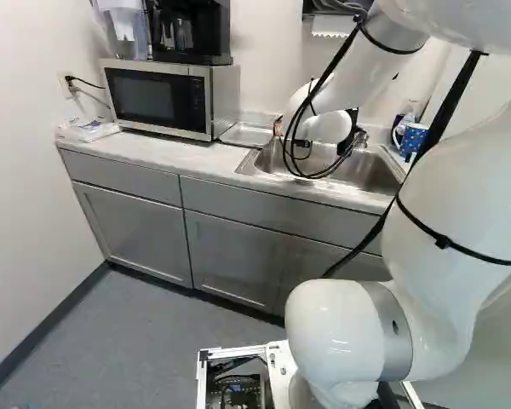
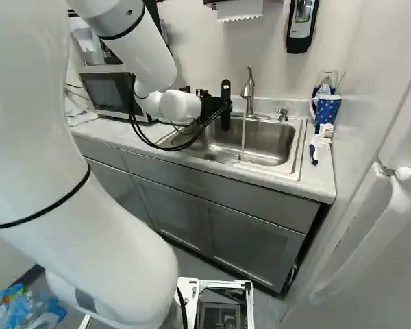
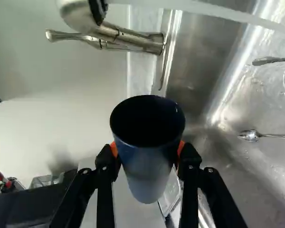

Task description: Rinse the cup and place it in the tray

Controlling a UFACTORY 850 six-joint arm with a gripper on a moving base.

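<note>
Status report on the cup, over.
End effector shut on cup. Cup outside running water. Spoon in sink, not touching cup.

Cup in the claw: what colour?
Dark blue cup, fading paler toward its base; clearest in the wrist view.

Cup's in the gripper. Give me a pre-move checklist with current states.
1. Black gripper shut on the dark blue tapered cup: ok, orange pads on both sides.
2. Water stream running from the curved silver metal faucet: ok.
3. Cup under stream: not ok, beside it.
4. Cup clean inside: cannot tell, too dark.
5. Basin free of cutlery: not ok, silver metal spoon lying there.
6. Silver metal tray beside the sink: ok.
</note>
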